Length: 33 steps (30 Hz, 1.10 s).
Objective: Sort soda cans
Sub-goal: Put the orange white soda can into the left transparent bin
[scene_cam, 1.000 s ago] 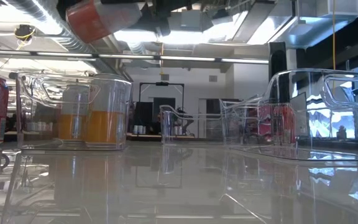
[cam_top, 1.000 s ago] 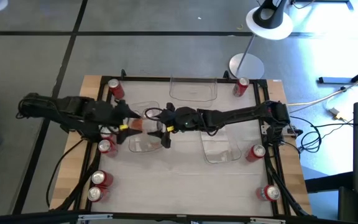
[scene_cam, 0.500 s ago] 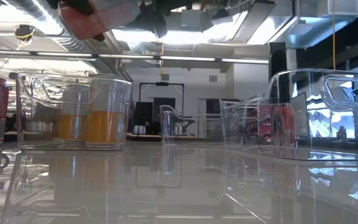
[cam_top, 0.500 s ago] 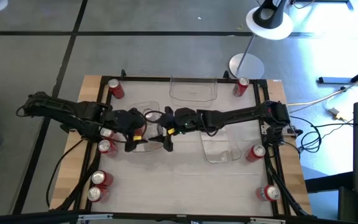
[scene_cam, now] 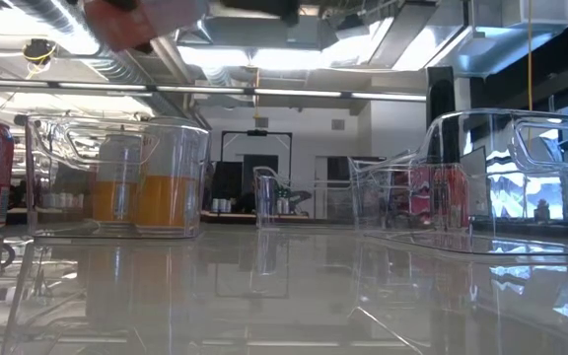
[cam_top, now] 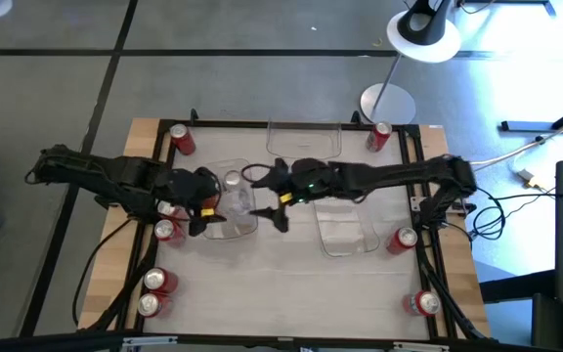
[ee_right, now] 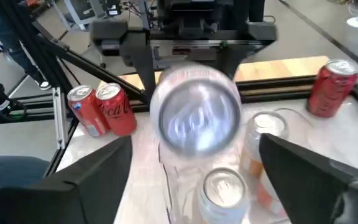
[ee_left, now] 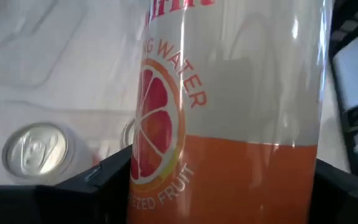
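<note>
My left gripper [cam_top: 213,200] is shut on a pale soda can with an orange lower half and a grapefruit picture [ee_left: 229,106]. It holds the can above a clear bin [cam_top: 231,223] near the table's middle. The can's silver top [ee_right: 197,117] faces the right arm. It shows at the low view's top edge [scene_cam: 146,18]. Several cans stand inside that bin; two silver tops [ee_left: 37,148] [ee_right: 225,185] show below. My right gripper [cam_top: 276,196] is open and level, just right of the can, touching nothing. Red cans [cam_top: 167,230] stand on the table around the bins. My left gripper pinches the can's body between its two fingers [ee_left: 95,183], on the orange lower half [ee_left: 229,186]. The fingers come from the table's left and lie across the can. The can is lifted clear above the bin, tilted with its top toward the right arm.
Two more clear bins stand at the far edge [cam_top: 304,140] and right of centre [cam_top: 348,227]. Red cans stand at the far corners [cam_top: 181,140] [cam_top: 379,135], near left [cam_top: 152,293] and right side [cam_top: 405,239] [cam_top: 423,303]. A lamp base [cam_top: 387,103] is beyond the far edge.
My right gripper has drawn back toward the table's right, away from the can. My left gripper has stayed over the bin with the can, and the can has tipped, so its silver top now shows from above.
</note>
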Available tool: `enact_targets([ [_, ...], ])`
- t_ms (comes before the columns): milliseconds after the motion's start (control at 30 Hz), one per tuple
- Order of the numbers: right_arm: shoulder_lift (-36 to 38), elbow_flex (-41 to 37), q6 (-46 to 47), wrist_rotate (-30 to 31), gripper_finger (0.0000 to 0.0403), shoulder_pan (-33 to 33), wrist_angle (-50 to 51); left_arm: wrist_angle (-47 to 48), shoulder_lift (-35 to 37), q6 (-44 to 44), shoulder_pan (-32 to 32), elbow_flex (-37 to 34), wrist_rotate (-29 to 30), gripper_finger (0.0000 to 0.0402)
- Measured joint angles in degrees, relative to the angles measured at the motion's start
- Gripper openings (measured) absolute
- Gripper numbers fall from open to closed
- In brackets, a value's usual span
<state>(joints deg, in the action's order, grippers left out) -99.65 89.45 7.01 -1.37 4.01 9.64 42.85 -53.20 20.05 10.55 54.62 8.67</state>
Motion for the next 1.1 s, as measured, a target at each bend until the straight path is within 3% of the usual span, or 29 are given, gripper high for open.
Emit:
enact_targets([
  [133,1.41,-1.21,-2.03,2.43,0.0325,0.04,-3.94,-5.77,5.83,-0.61,1.66,-3.02,3.91,0.0287],
  [400,-7.3,-6.0,-0.8,-3.21,0.032,-1.48,-42.04,-28.01,14.33,-3.8,3.42,-13.61,5.75,0.0287],
  [500,-11.14,-3.85,2.37,-5.82,0.032,-1.57,-49.58,-31.82,14.65,-4.82,3.43,-14.29,5.72,0.0287],
  [667,-14.13,-0.9,3.04,-3.01,0.0321,-1.31,-53.02,-32.67,14.63,-5.5,3.45,-14.33,5.44,0.0287],
  [1100,-14.56,-0.83,3.63,-3.27,0.0322,-1.03,-53.03,-33.52,14.2,-5.16,3.43,-14.96,5.44,0.0287],
])
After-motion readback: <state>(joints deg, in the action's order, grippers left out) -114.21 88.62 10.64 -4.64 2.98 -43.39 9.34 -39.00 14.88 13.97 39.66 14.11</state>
